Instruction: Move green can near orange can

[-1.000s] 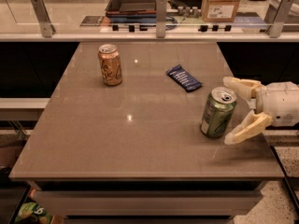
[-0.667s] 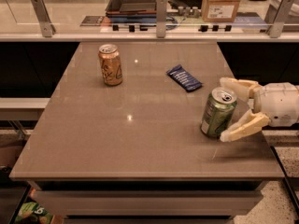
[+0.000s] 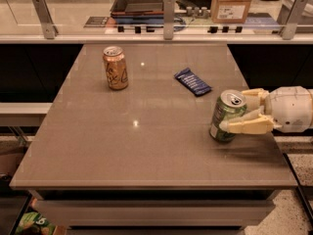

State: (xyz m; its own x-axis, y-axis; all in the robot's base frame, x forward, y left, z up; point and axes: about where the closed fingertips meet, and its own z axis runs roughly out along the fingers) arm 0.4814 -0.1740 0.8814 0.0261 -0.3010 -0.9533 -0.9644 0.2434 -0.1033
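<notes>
The green can (image 3: 226, 116) stands near the right edge of the table (image 3: 146, 151), upright. My gripper (image 3: 234, 110) reaches in from the right and is closing on it. One pale finger (image 3: 247, 127) presses the can's near side and the other finger (image 3: 254, 95) lies behind its top. The orange can (image 3: 115, 68) stands upright at the far left of the table, well apart from the green can.
A flat blue snack wrapper (image 3: 193, 81) lies between the two cans, toward the back. Behind the table runs a glass rail with metal posts (image 3: 168, 17), and beyond it are a dark tray (image 3: 142, 1) and a cardboard box (image 3: 231, 4).
The near finger has swung in against the green can, closing the gap. The can has stayed upright. The orange can and wrapper have not moved.
</notes>
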